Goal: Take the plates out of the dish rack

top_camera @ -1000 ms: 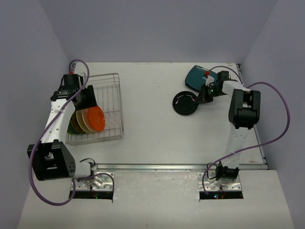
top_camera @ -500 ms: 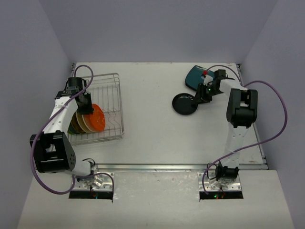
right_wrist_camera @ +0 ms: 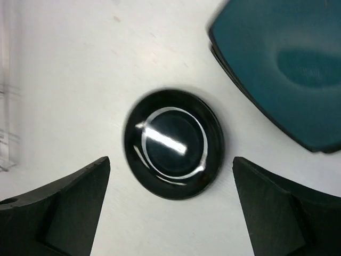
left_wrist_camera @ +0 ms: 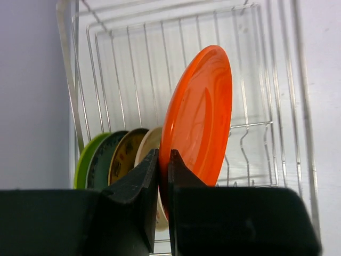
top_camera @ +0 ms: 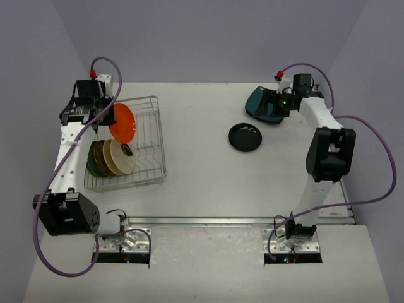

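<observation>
The silver wire dish rack [top_camera: 156, 136] stands at the left of the table. My left gripper [top_camera: 109, 116] is shut on the left rim of an orange plate [top_camera: 122, 121], which hangs upright above the rack's far half. In the left wrist view both fingers [left_wrist_camera: 139, 181] pinch the orange plate [left_wrist_camera: 200, 117]. Several plates [top_camera: 110, 158] stand on edge in the rack: green [left_wrist_camera: 87, 166], dark green, yellow-patterned [left_wrist_camera: 124, 156] and cream. A black plate [top_camera: 245, 136] lies flat on the table. My right gripper [top_camera: 282, 103] is open and empty, raised above it at the far right.
A teal plate [top_camera: 261, 103] lies flat at the far right, just beyond the black plate [right_wrist_camera: 173, 144] and under my right wrist. It shows in the right wrist view as the teal plate [right_wrist_camera: 287, 69] at the upper right. The enclosure walls stand close behind the rack.
The left gripper shut on the orange plate and lifted it out of the row, toward the rack's far end. The right gripper opened, left the black plate on the table and drew back.
</observation>
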